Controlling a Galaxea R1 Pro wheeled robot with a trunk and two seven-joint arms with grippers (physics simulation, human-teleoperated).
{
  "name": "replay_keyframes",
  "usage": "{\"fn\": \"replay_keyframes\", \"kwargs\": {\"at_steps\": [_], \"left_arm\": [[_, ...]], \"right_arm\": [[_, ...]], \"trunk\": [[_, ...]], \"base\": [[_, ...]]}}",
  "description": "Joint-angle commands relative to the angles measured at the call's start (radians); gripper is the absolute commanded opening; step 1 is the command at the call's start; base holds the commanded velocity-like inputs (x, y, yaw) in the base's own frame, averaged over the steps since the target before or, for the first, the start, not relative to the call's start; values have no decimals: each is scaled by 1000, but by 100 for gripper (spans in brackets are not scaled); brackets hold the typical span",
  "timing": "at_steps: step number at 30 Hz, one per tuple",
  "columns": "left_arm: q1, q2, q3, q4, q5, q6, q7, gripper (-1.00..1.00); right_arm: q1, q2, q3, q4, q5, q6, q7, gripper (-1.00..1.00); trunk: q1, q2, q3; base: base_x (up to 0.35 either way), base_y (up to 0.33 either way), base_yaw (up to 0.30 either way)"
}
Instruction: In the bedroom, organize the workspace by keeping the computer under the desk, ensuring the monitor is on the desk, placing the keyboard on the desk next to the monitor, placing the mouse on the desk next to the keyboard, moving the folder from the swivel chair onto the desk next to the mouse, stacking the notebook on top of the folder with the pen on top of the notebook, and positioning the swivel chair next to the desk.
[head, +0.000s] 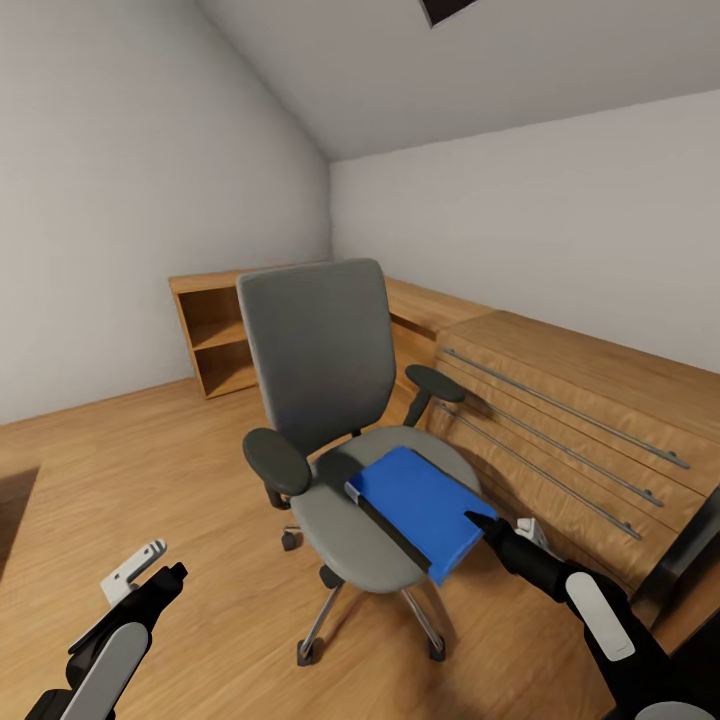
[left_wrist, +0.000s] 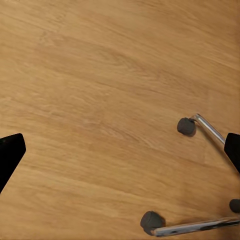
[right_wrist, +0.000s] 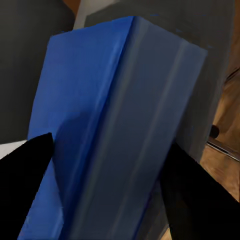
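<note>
A grey swivel chair stands on the wood floor in the middle of the head view. A blue folder with a dark spine is held by my right gripper above its seat, toward the right front edge. My right gripper is at the folder's near right corner. In the right wrist view this gripper is closed on the folder, and its black fingers flank it. My left gripper hangs low to the left of the chair, open above bare floor, with the chair's casters beside it.
A long wooden unit with drawer rails runs along the right wall behind the chair. An open wooden shelf fills the far corner. A dark panel stands at the right edge, and a dark patch lies at the left edge.
</note>
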Motion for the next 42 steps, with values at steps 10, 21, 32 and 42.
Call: {"fn": "replay_keyframes", "kwargs": {"at_steps": [10, 21, 32, 42], "left_arm": [[-1, 3, -1, -2, 5, 3, 8, 100], [-1, 5, 0, -2, 7, 1, 8, 100], [-1, 4, 0, -2, 5, 1, 8, 100], [-1, 2, -1, -2, 2, 1, 8, 100]], "right_arm": [[-1, -1, -5, -1, 0, 7, 2, -100], [-1, -4, -7, -10, 0, 7, 4, -100], [0, -7, -7, -83, 3, 8, 95, -100], [17, -16, -7, -183, 7, 14, 130, -100]], "trunk": [[-23, 42, 18], [-65, 119, 52], [-108, 196, 87], [-146, 266, 118]], "base": [[0, 0, 0], [-140, 0, 0], [-326, 0, 0], [-50, 0, 0]]}}
